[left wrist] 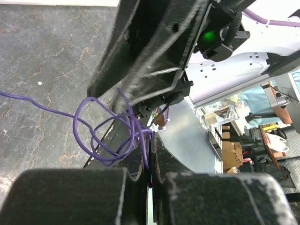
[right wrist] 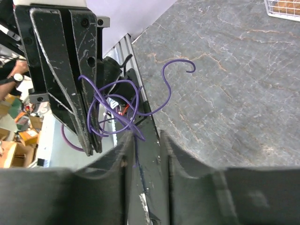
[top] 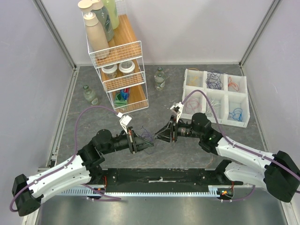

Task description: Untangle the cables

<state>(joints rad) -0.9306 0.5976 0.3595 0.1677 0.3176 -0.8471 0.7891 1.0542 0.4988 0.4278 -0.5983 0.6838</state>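
Note:
A tangled purple cable (top: pixel 149 137) hangs between my two grippers well above the table's middle. My left gripper (left wrist: pixel 151 138) is shut on one strand, and the loops (left wrist: pixel 101 136) spill out to its left. In the right wrist view the same knot (right wrist: pixel 112 110) hangs from the left gripper's fingers (right wrist: pixel 70 93). My right gripper (right wrist: pixel 145 138) is open, with a loose purple strand (right wrist: pixel 136 150) lying in the gap close to its left finger. From above, the right gripper (top: pixel 161 136) faces the left gripper (top: pixel 140 143) tip to tip. Other cables, blue (top: pixel 214 80), orange-red (top: pixel 234 84) and light blue (top: pixel 236 114), lie in a tray.
A white compartment tray (top: pixel 225 90) sits at the back right. A wire rack (top: pixel 123 89) with bottles stands at the back left. Small glass bottles (top: pixel 160 78) (top: pixel 90 94) stand on either side of the rack. Grey walls close in the table.

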